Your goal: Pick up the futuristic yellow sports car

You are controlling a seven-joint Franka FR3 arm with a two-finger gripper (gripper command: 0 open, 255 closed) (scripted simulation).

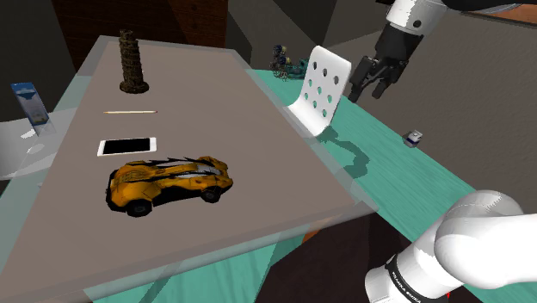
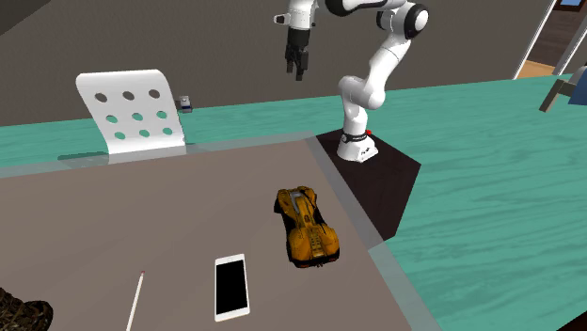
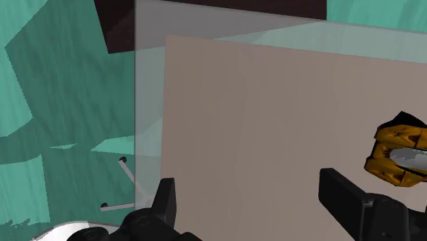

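a yellow-orange sports car (image 1: 169, 182) with black and silver markings sits on its wheels on a flat grey-brown table (image 1: 258, 129), close to the table edge on the side of the robot's dark stand (image 2: 381, 174). the black two-finger gripper (image 1: 376, 79) hangs high, well apart from the car, out past the table edge and above the teal floor. its fingers stand apart with nothing between them, which fits a grasp not yet begun. in the wrist view one end of the car peeks in beyond one finger, so the hand is not lined up over it. i judge the arm must travel across to the car, come down, and close across the narrow body. a white-edged phone (image 1: 127, 146) with a black screen lies flat near the car, on the side away from the stand. past the phone from the car lies a thin pencil-like stick (image 1: 131, 112), and farther again stands a dark model of a leaning tower (image 1: 132, 62). a white chair back (image 1: 323, 90) pierced with round holes stands at the table edge, well apart from the car. nothing lies on the car or between it and the air above, so the descent looks open, though the phone is close enough to be nudged.
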